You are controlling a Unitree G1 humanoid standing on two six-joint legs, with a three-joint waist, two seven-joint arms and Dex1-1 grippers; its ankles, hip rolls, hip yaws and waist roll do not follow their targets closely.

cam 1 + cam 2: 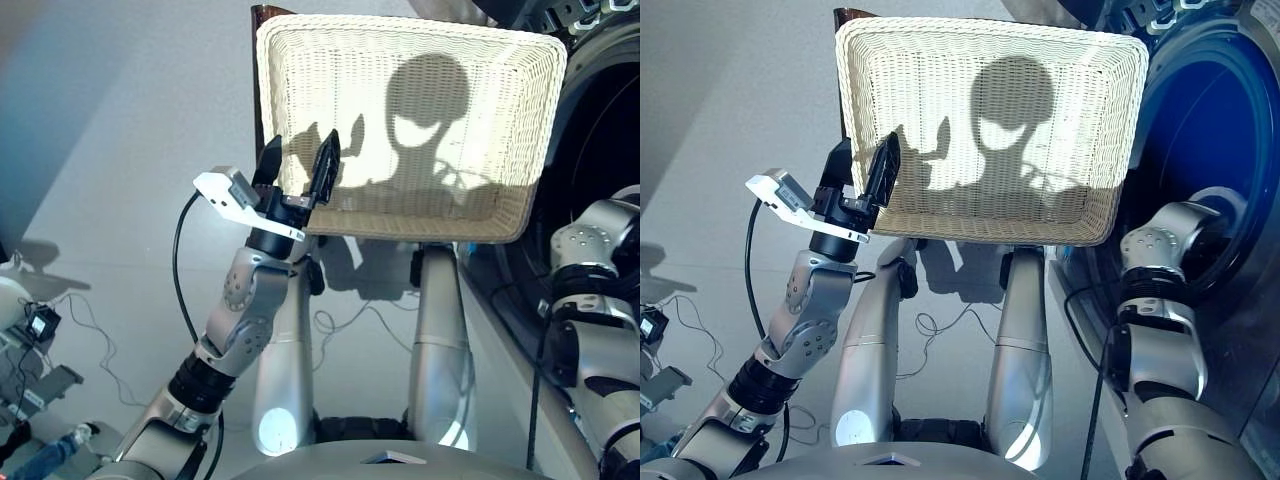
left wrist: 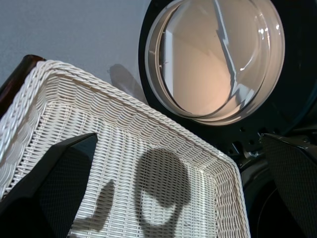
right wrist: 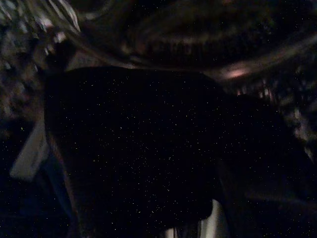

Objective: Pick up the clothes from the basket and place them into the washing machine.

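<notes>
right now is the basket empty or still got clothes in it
Empty. The basket shows only bare woven wicker across its whole floor and walls, with no cloth in it. The left gripper hangs open over its near edge.

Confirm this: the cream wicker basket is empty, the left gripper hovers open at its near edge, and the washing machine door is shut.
Not quite. The door is swung open, as the left wrist view shows. The rest holds: the basket is empty, and the left gripper hovers open at its near edge.
</notes>
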